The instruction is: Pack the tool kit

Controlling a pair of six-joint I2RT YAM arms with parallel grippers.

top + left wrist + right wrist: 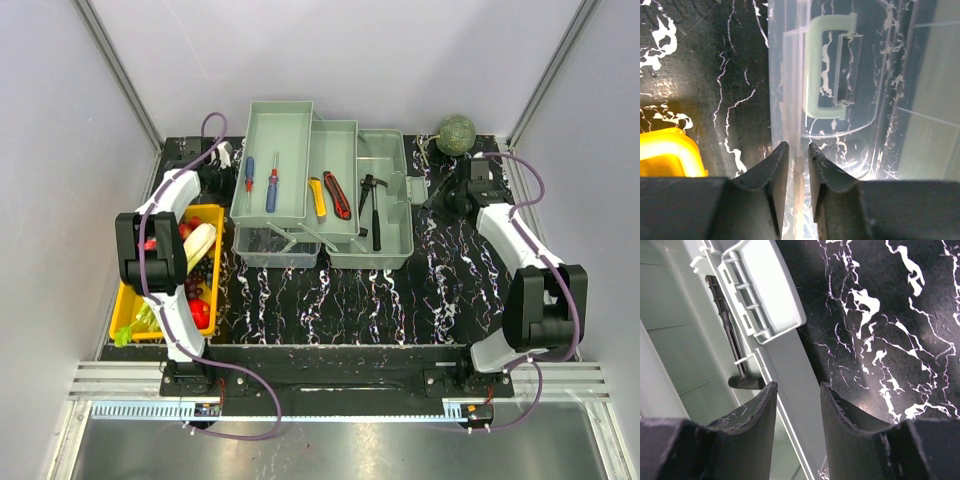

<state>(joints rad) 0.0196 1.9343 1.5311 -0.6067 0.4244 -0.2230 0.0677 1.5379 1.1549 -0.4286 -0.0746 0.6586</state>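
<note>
- Grey-green plastic: the toolbox (392, 238) stands opened out at the middle-back of my black marbled table (380, 300), with its fold-out trays stepped up and away to the left.
- The top tray (290, 125) holds two screwdrivers (272, 190) with red and blue on their handles. The middle tray (335, 140) holds a yellow knife (317, 196) beside a red knife (337, 195). The hammer (372, 205) lies in the base.
- The translucent lid (785, 75) sits at the box's front left, and its pale green handle (812, 70) is plain in my left wrist view.
- Left gripper (796, 146): the fingers are set narrow astride the lid's edge wall. I cannot tell whether they actually pinch it.
- Right gripper (797, 385): part open at the toolbox's right end wall beside the latch (765, 285). One finger is inside the box, one outside, but they do not grip the wall.
- The yellow tray (122, 305) of produce is at far left, and a green melon (456, 134) sits at back right.
- Any lettering on the tools or box is too small for me to read.
</note>
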